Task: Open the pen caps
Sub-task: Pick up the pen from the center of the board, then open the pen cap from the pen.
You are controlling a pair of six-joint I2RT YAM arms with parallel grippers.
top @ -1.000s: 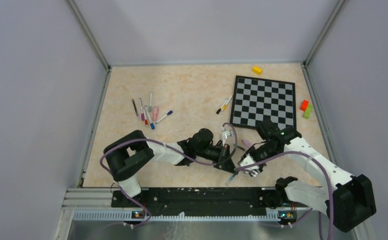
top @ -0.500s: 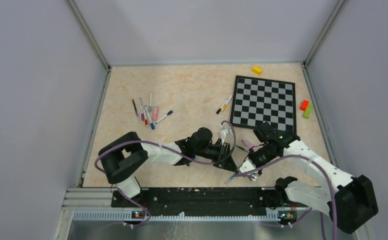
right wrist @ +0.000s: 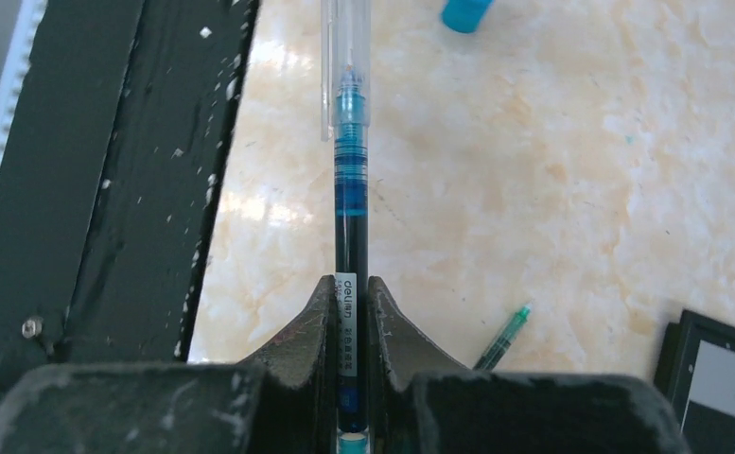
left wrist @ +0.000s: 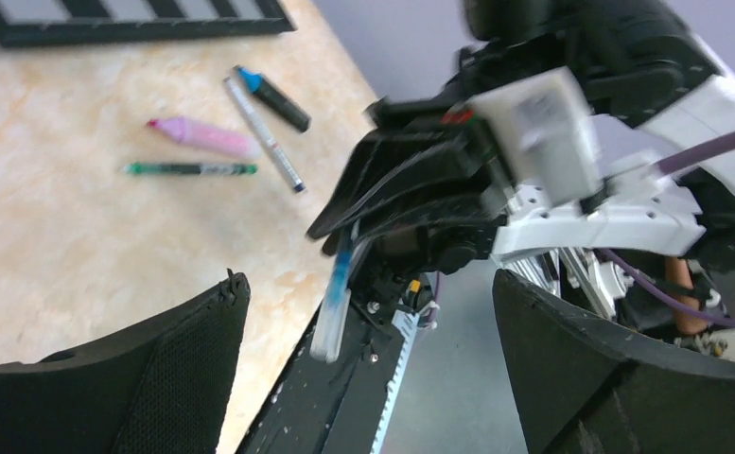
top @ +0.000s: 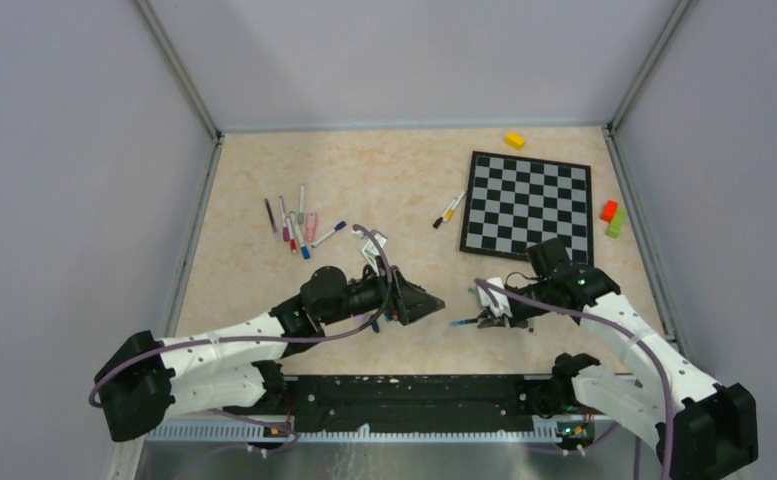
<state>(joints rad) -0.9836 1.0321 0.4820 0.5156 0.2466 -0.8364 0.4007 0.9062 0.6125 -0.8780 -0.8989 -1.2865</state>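
My right gripper (right wrist: 351,284) (top: 488,318) is shut on a thin blue pen (right wrist: 351,203) that points left, toward the left arm. A clear pen cap (right wrist: 345,57) (left wrist: 330,326) sits over its tip. My left gripper (top: 432,303) (left wrist: 371,284) stands wide open a short way left of that tip, with nothing between its fingers (left wrist: 169,374). A loose blue cap (right wrist: 465,11) and a green pen (right wrist: 505,336) (left wrist: 190,169) lie on the table beyond. A pink capped piece (left wrist: 202,135) lies near the green pen.
A cluster of several pens (top: 294,225) lies at the left, and a yellow-and-black pen (top: 449,208) by the chessboard (top: 529,205). A yellow block (top: 515,140) and red and green blocks (top: 612,215) sit at the back right. The black base rail (right wrist: 108,189) runs close below the held pen.
My left gripper opened, let go and drew back to the left. The right gripper shut on the blue pen and now holds it level, a little farther from the rail.
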